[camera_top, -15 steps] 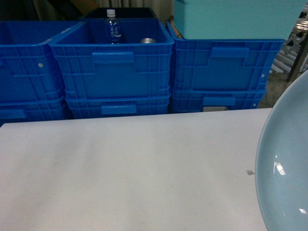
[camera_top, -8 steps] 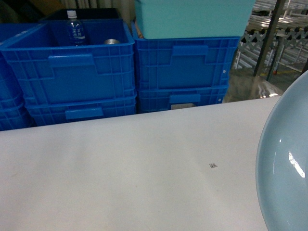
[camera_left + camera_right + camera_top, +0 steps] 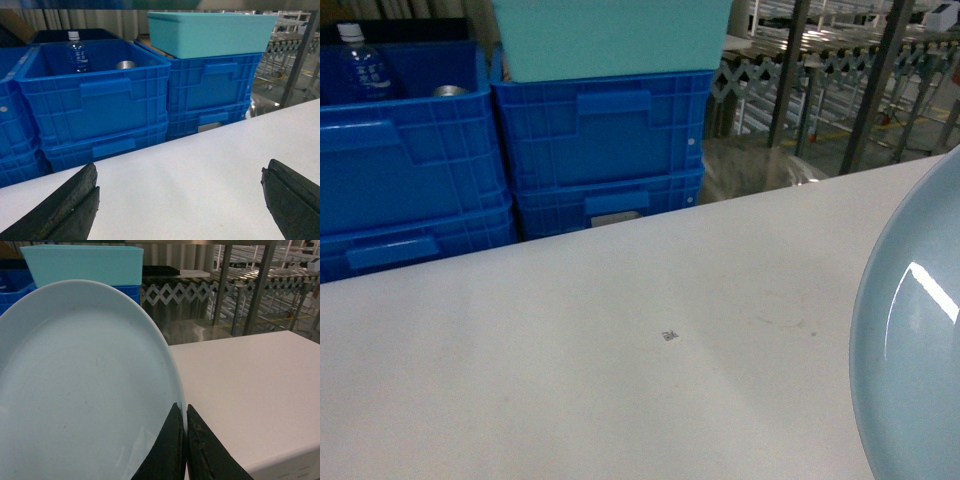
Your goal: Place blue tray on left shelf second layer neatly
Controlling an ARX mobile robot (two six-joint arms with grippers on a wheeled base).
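Panned right over the last second, pushing the dark-blue crates (image 3: 600,140) toward the left of the head view and bringing a steel rack (image 3: 840,70) into sight at upper right. Read as a turn toward shelving, so still in the transport step; cannot confirm this rack as the left shelf, nor pick out a second layer on it. Carries the blue tray (image 3: 920,340) as before at the right edge of the head view, raised above the white surface (image 3: 620,350) and not yet on any shelf. Clamps the tray rim in the right tool (image 3: 183,415), jaws pinched together on the lower edge, with the dish standing steeply tilted in the right wrist view. Keeps the left tool (image 3: 180,175) spread wide with nothing between the fingers (image 3: 65,205), low over the surface. For containers: in the open crate (image 3: 95,95) at left, note an upright clear water bottle (image 3: 76,50) and a small metal can (image 3: 126,64) beside it. On the right-hand crate stack, note a turquoise box (image 3: 210,32) resting on top, interior hidden. Treat the lower crates as unreadable, being covered by those above.
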